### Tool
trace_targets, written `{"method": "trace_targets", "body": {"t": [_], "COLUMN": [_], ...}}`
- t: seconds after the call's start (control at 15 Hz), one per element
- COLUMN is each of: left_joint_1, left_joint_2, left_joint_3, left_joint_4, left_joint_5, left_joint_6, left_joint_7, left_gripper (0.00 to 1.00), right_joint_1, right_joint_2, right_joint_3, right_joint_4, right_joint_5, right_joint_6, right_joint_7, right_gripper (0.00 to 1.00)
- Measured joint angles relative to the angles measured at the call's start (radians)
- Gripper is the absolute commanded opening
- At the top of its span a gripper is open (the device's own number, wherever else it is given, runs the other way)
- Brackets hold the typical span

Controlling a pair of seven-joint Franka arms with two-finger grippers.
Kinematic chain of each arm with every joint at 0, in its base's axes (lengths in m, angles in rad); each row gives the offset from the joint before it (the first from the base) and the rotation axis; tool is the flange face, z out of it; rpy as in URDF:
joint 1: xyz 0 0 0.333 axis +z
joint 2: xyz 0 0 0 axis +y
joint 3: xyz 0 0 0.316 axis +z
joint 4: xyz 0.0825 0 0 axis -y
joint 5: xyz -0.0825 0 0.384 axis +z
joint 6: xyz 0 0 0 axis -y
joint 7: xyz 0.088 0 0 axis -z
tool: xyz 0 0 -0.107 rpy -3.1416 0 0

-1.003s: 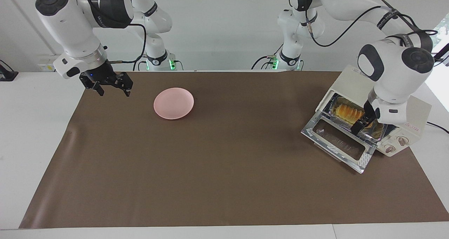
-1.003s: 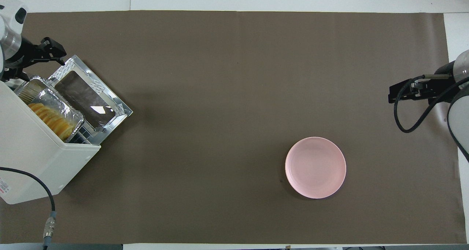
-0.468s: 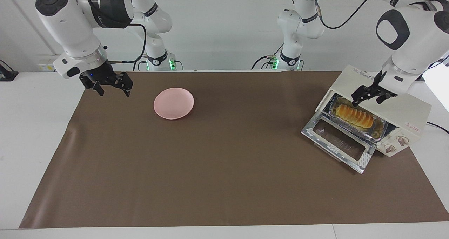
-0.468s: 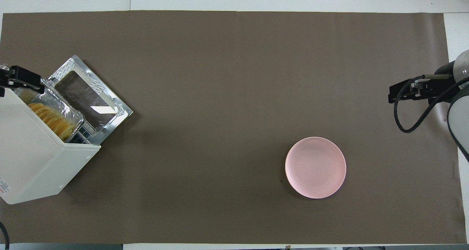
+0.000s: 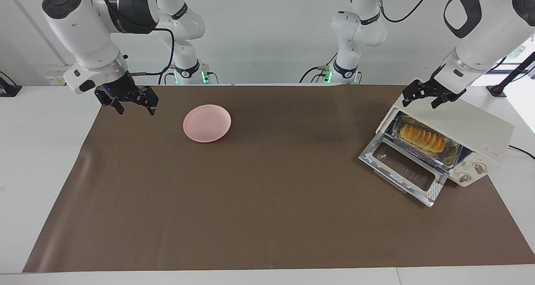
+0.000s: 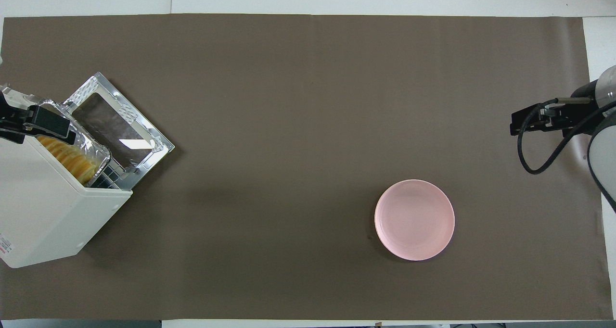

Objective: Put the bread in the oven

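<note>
Hovering above the top of the oven (image 5: 455,130), my left gripper (image 5: 426,96) hangs empty, its 2 fingers spread wide and nothing between them. That height makes sense to me: up here I am clear of the cream box and of the glass door (image 5: 405,172), which lies dropped open onto the brown mat (image 5: 250,193).

The bread (image 5: 421,138) rests in the foil tray (image 5: 449,152), and the tray sits on the rack in the mouth of the oven, its outer part poking out over the hinge line. From above I see only a strip of the loaf under the oven's roof, so it looks most of the way in.

I judge the placing itself done; what seems left is nudging the tray deeper, if needed, and lifting the door shut. The risk I see is the door catching the tray's rim.

My right gripper (image 5: 127,101) waits over the mat's corner toward the right arm's end of the table, fingers open too, holding nothing. The pink plate (image 5: 207,123) lies bare beside it, well apart from the oven.
</note>
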Motion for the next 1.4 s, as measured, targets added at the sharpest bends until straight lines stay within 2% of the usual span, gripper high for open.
{"method": "trace_targets", "body": {"t": [0.13, 0.4, 0.53, 0.74, 1.07, 1.4], "left_joint_1": [0.118, 0.464, 0.569, 0.588, 0.581, 0.583], "left_joint_2": [-0.029, -0.075, -0.085, -0.087, -0.128, -0.14], "left_joint_3": [-0.132, -0.531, -0.648, -0.671, -0.693, -0.69], "left_joint_4": [0.0, -0.016, -0.033, -0.056, -0.15, -0.144], "left_joint_5": [0.005, 0.067, 0.071, 0.071, 0.071, 0.071], "left_joint_6": [-0.026, -0.045, -0.042, -0.02, 0.055, 0.095], "left_joint_7": [0.0, -0.005, -0.005, -0.005, -0.007, -0.007], "left_gripper": [1.0, 1.0, 1.0, 1.0, 1.0, 1.0], "right_joint_1": [0.0, 0.0, 0.0, 0.0, 0.0, 0.0], "right_joint_2": [0.0, 0.0, 0.0, 0.0, 0.0, 0.0], "right_joint_3": [0.0, 0.0, 0.0, 0.0, 0.0, 0.0], "right_joint_4": [0.0, 0.0, 0.0, 0.0, 0.0, 0.0], "right_joint_5": [0.0, 0.0, 0.0, 0.0, 0.0, 0.0], "right_joint_6": [0.0, 0.0, 0.0, 0.0, 0.0, 0.0], "right_joint_7": [0.0, 0.0, 0.0, 0.0, 0.0, 0.0], "right_gripper": [1.0, 1.0, 1.0, 1.0, 1.0, 1.0]}}
